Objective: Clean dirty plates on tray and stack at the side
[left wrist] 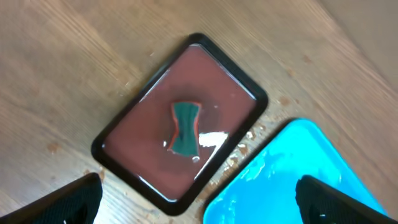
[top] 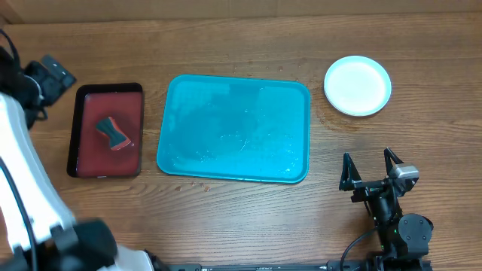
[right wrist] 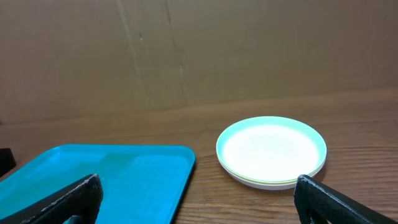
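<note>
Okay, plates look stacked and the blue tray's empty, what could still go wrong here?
Water lies on the tray, with droplets beside its near edge; bumping it could spill more. The plates sit just ahead of the right arm, jaws open, so a careless swing might knock the stack. The red tray holds liquid around the sponge; it could slosh.

Right wrist view, lower right: the plates (right wrist: 272, 149) sit stacked, only the top face showing, the rest just thin rims underneath. The tray (right wrist: 137, 174) runs off the bottom and left edges here. Left wrist view: the left gripper (left wrist: 202, 205) shows only dark fingertips (left wrist: 68, 202) in the bottom corners. Overhead, the left arm (top: 26, 181) is blurred, cut by the left edge.
</note>
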